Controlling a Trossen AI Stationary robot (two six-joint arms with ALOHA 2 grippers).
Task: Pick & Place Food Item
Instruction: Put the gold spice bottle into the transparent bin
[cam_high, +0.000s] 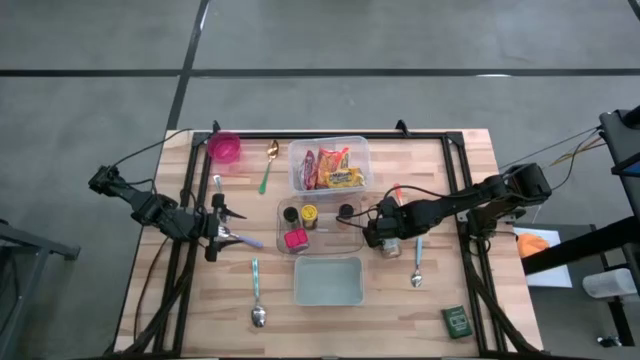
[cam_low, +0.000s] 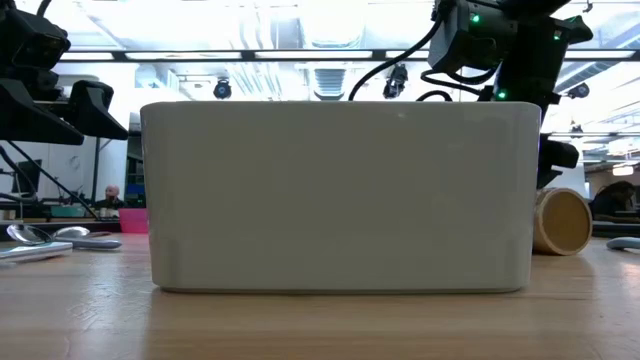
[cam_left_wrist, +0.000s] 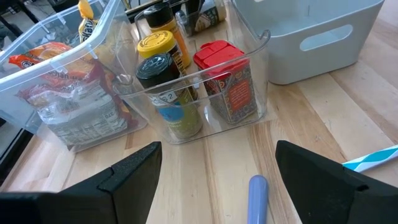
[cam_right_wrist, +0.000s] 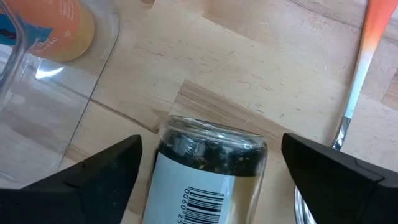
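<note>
Nearest the low camera stands the grey bin (cam_low: 338, 195), filling most of that view on the desk (cam_high: 430, 300). On the left, the left end effector (cam_high: 228, 236) waits near the desk's left edge, fingers spread and empty — facing the clear organizer (cam_left_wrist: 249, 93) of spice bottles. Further right, the right end effector (cam_right_wrist: 211, 171) points down over a spice jar (cam_right_wrist: 208, 168) lying on its side on the bare wood just beside the organizer, fingers spread either side of it, apparently released rather than clamped. By my reading, the jar has yet to land in any container, so the placing remains.
</note>
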